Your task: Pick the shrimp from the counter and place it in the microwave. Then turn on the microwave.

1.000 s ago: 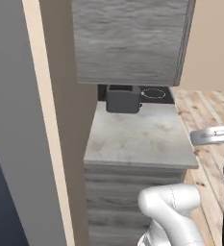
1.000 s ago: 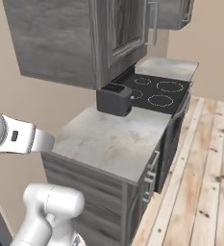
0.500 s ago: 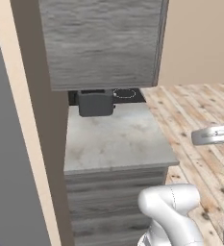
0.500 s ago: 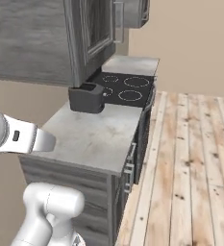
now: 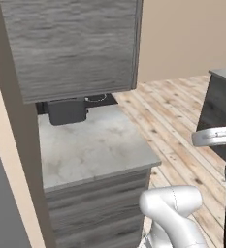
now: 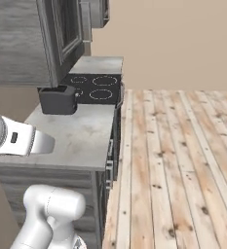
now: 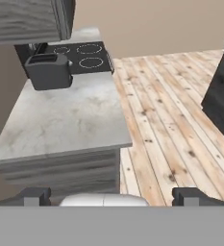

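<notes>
In the left base view I see a grey counter under a wood cabinet, with a dark toaster at the back. My arm rises at the lower right.

In the right base view the toaster stands on the counter just beside a black cooktop.

In the hand view my gripper is wide open and holds nothing; its fingertips stand far apart above the plank floor. I cannot see the shrimp or the microwave.
</notes>
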